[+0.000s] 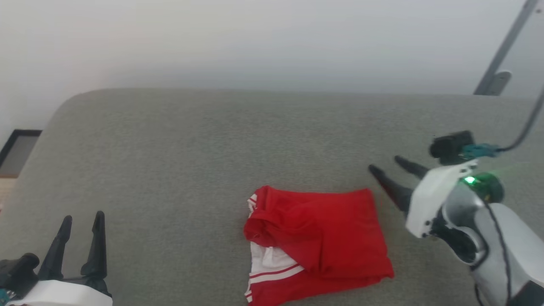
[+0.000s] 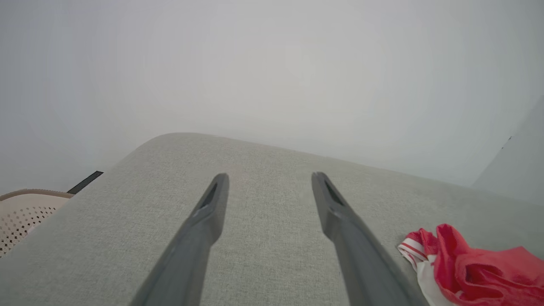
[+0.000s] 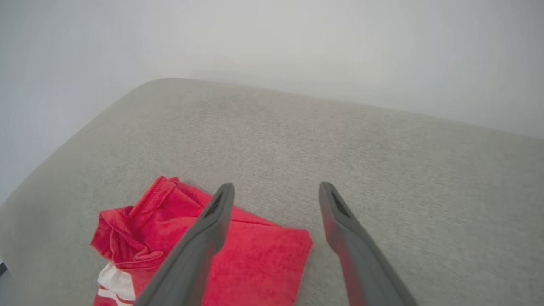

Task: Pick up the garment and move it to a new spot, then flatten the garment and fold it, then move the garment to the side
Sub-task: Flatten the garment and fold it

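Note:
The garment (image 1: 323, 238) is a red T-shirt with white, striped sleeve parts, lying folded in a rough rectangle on the grey cushioned surface (image 1: 212, 140), near its front middle. My right gripper (image 1: 384, 165) hovers open just right of the garment's far right corner, fingers pointing left and away, with nothing between them. In the right wrist view the garment (image 3: 255, 263) lies under and left of the right gripper (image 3: 276, 189). My left gripper (image 1: 83, 219) hovers open at the lower left, far from the cloth. The left wrist view has the garment (image 2: 476, 267) at its lower right, beside the left gripper (image 2: 267, 178).
The grey surface ends in a rounded far edge against a pale wall (image 1: 255, 42). A grey slanted bar (image 1: 505, 46) stands at the far right. A perforated beige basket (image 2: 25, 212) sits off the surface's left side. A dark-framed panel (image 1: 17, 153) lies at the left.

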`<state>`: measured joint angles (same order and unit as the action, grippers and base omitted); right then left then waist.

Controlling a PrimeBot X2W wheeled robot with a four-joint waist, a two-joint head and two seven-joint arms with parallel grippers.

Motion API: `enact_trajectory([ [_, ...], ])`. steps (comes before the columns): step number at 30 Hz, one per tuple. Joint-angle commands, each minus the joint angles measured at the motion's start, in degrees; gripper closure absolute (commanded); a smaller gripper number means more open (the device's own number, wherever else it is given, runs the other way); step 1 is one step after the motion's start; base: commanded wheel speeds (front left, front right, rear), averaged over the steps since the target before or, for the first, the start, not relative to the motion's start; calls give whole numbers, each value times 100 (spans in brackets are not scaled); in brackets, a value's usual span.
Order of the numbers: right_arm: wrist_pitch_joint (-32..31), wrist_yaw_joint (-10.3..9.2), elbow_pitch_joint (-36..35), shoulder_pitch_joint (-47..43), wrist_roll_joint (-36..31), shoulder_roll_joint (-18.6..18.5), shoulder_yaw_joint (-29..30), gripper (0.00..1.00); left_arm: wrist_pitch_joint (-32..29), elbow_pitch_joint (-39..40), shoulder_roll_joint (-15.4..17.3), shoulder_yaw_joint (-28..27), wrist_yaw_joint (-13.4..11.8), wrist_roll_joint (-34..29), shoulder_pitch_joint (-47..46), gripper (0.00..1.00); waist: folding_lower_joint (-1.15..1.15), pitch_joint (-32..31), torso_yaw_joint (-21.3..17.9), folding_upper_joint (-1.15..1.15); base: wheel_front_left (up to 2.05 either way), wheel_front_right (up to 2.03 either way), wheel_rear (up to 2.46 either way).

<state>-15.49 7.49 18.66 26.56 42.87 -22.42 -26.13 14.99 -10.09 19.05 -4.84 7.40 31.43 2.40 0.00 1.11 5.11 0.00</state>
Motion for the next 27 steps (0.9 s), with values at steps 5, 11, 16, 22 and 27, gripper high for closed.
enact_trajectory([
  [5,598,-1,-44,-433,-408,-129,536,0,22,15,33,-58,11,-74,101,0,0,-25,-367,0,0,0,0],
  [11,1231,-1,-74,-768,-839,-171,884,0,23,8,45,-127,11,-70,147,0,0,-48,-589,0,0,0,0],
  [16,1906,-1,4,-1067,-1282,-96,1247,0,23,40,46,-145,11,-32,204,0,0,-73,-725,0,0,0,0],
  [22,2487,-1,120,-1386,-1691,66,1629,0,23,44,52,-190,11,14,251,0,0,-98,-789,0,0,0,0],
  [27,2697,-2,176,-1612,-1855,225,1877,0,23,41,28,-224,11,16,311,0,0,-124,-791,0,0,0,0],
])
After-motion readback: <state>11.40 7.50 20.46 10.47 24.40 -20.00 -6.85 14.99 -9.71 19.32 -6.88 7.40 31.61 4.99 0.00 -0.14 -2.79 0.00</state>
